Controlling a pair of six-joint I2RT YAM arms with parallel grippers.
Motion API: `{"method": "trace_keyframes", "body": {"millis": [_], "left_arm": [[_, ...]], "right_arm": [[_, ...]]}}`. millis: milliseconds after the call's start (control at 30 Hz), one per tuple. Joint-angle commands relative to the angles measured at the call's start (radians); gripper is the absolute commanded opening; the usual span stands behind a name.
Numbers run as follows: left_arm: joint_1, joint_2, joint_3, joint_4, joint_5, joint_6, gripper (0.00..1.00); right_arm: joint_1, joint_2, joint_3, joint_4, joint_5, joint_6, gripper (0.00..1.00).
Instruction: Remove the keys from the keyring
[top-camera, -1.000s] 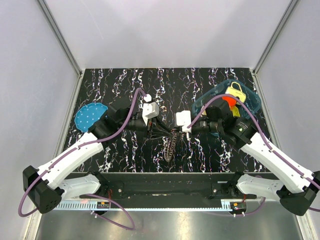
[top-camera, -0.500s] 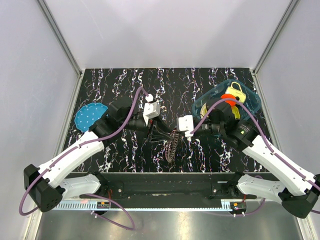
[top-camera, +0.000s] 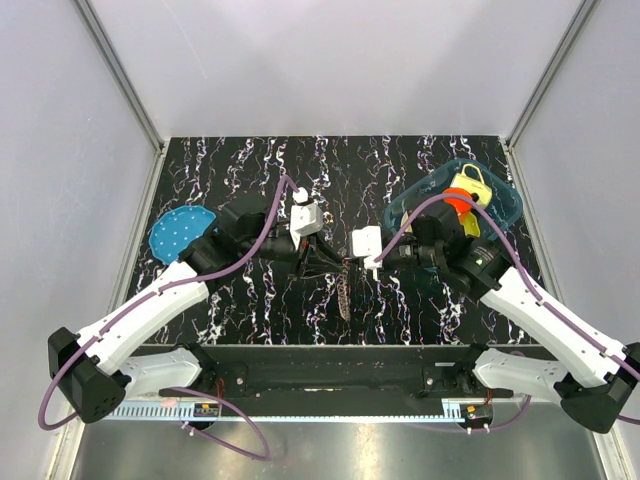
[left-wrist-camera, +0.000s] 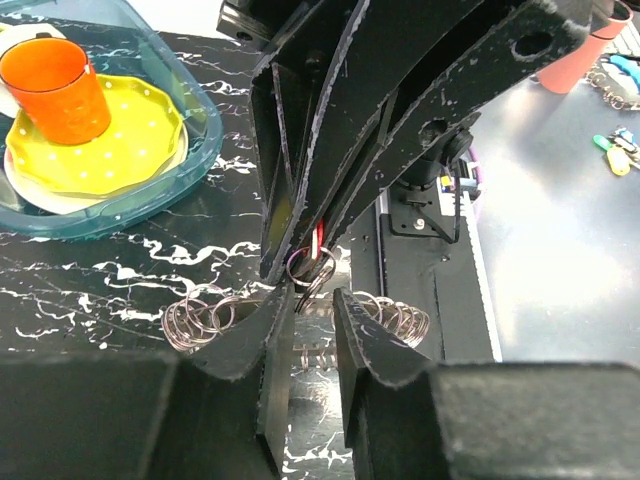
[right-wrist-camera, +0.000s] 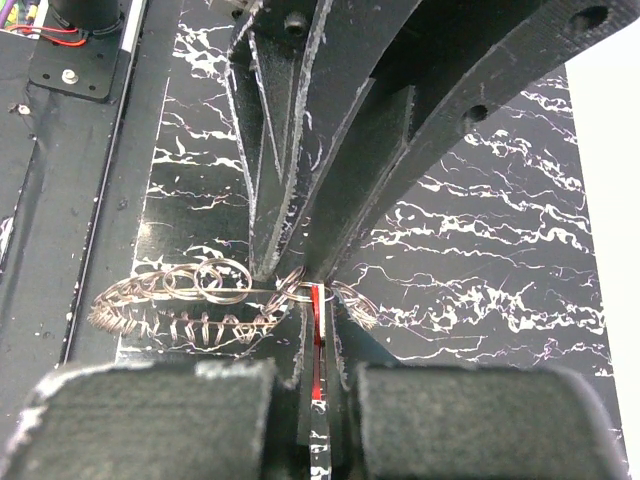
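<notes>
Both grippers meet tip to tip above the middle of the table. My right gripper (right-wrist-camera: 318, 300) is shut on the small red piece (right-wrist-camera: 318, 335), which hangs on the thin keyring (right-wrist-camera: 296, 290). Coppery wire rings fan out to the left of it and dangle below the grippers as a narrow bunch (top-camera: 343, 290). My left gripper (left-wrist-camera: 315, 302) faces the right one with its jaws a small gap apart. The keyring (left-wrist-camera: 312, 272) sits just at its fingertips, not visibly clamped. Wire loops (left-wrist-camera: 200, 318) spread to either side.
A blue transparent tray (top-camera: 508, 212) at the back right holds an orange cup (left-wrist-camera: 55, 90), a yellow plate (left-wrist-camera: 110, 155) and a yellow padlock-shaped thing (top-camera: 470, 183). A blue round disc (top-camera: 180, 230) lies at the left. The right arm's base and table edge (left-wrist-camera: 430, 200) lie beyond the grippers.
The left jaws widened, then narrowed partway. The right gripper shifted right and came back left, still shut on the red piece. The hanging bunch now looks narrower.
</notes>
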Motion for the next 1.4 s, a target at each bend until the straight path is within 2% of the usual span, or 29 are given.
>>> {"method": "trace_keyframes", "body": {"millis": [0, 133, 333, 433, 500, 733, 767, 1367], "left_arm": [[-0.008, -0.001, 0.033, 0.003, -0.036, 0.038, 0.23], [-0.008, 0.003, 0.033, 0.0, 0.01, 0.039, 0.2], [-0.008, 0.008, 0.03, -0.016, 0.033, 0.049, 0.24], [-0.009, 0.013, 0.029, -0.011, 0.036, 0.035, 0.11], [-0.009, 0.008, 0.015, 0.041, -0.036, -0.043, 0.0], [-0.004, -0.035, -0.022, 0.128, -0.075, -0.076, 0.0], [-0.003, -0.036, -0.022, 0.136, -0.076, -0.115, 0.0], [0.015, -0.001, -0.027, 0.173, -0.15, -0.228, 0.0]], "right_arm": [[-0.001, 0.007, 0.055, 0.106, 0.003, 0.024, 0.0], [-0.001, 0.008, 0.059, 0.106, 0.002, 0.022, 0.0], [-0.001, 0.008, 0.067, 0.106, 0.003, 0.028, 0.0], [-0.003, 0.011, 0.067, 0.108, 0.003, 0.039, 0.0], [-0.003, 0.01, 0.064, 0.112, 0.012, 0.047, 0.0], [-0.001, -0.018, 0.021, 0.125, 0.038, 0.102, 0.0], [-0.003, -0.021, 0.016, 0.125, 0.037, 0.108, 0.0], [-0.001, -0.078, -0.054, 0.134, 0.029, 0.18, 0.0]]}}
